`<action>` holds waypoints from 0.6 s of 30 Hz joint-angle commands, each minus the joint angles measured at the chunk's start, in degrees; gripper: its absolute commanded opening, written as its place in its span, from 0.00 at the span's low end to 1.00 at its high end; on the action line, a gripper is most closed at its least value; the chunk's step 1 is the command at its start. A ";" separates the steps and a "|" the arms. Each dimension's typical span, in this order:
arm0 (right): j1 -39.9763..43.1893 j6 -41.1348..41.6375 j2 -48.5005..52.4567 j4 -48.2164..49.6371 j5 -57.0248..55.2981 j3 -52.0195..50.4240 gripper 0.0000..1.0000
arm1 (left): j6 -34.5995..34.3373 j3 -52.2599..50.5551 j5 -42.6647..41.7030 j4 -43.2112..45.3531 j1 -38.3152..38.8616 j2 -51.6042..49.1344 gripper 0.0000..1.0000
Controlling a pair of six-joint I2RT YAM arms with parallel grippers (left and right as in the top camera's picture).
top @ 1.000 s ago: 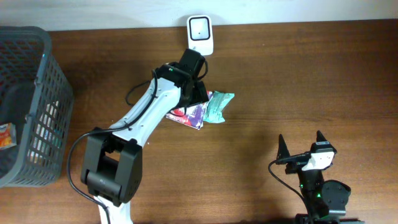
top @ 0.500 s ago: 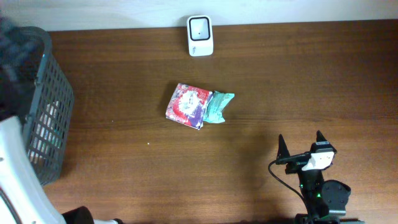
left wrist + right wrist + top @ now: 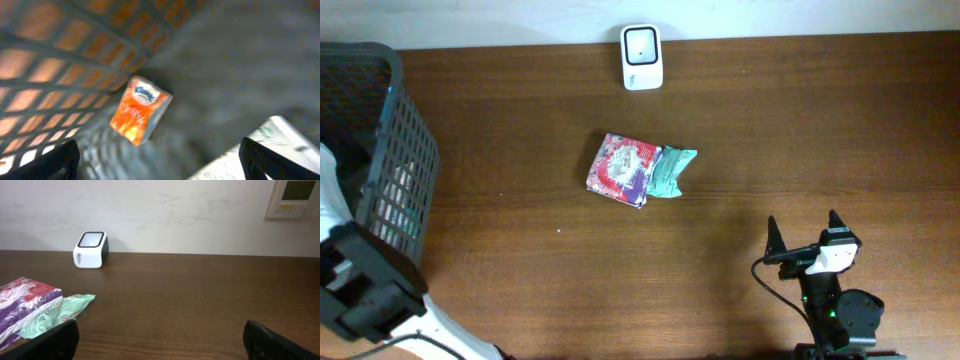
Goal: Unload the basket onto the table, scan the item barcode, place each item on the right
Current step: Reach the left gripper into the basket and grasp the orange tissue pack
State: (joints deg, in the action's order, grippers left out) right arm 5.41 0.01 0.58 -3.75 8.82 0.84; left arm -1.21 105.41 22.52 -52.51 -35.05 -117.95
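Left gripper [image 3: 162, 164] is hanging inside the basket [image 3: 382, 130], fingers spread to their widest and gripping nothing. The orange tissue pack [image 3: 141, 116] is lying on the basket floor just ahead of the hand, between the two fingertips and a little toward the left one, apart from both. Judgement: the hand is being held wide so it can take this pack as the next item to scan.

Right gripper [image 3: 803, 224] is sitting parked, also fully spread and empty. The scanner [image 3: 642, 57] is standing well ahead of it and to its left. The red-and-purple packet [image 3: 620, 168] and teal packet [image 3: 670, 170] are lying touching, nearer on that same side.

Change: a second ago the left arm was reaching over the two packets. It is now over the basket. The packets and the right gripper are staying put.
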 commanded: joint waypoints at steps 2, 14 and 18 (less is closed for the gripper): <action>-0.52 0.26 -0.37 -0.07 -0.48 -0.52 0.99 | 7.21 -0.17 0.17 -0.04 -3.58 -6.19 0.99; -0.52 0.26 -0.37 -0.07 -0.48 -0.52 0.99 | 16.55 -0.39 -9.27 2.54 -6.34 -9.49 0.70; -0.52 0.28 -0.37 -0.07 -0.48 -0.52 0.99 | 17.81 -0.39 -9.53 2.12 -7.80 -9.79 0.68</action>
State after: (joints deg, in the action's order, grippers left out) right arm 5.41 0.01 0.58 -3.75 8.82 0.84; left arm 14.44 105.16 13.67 -50.30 -41.47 -126.23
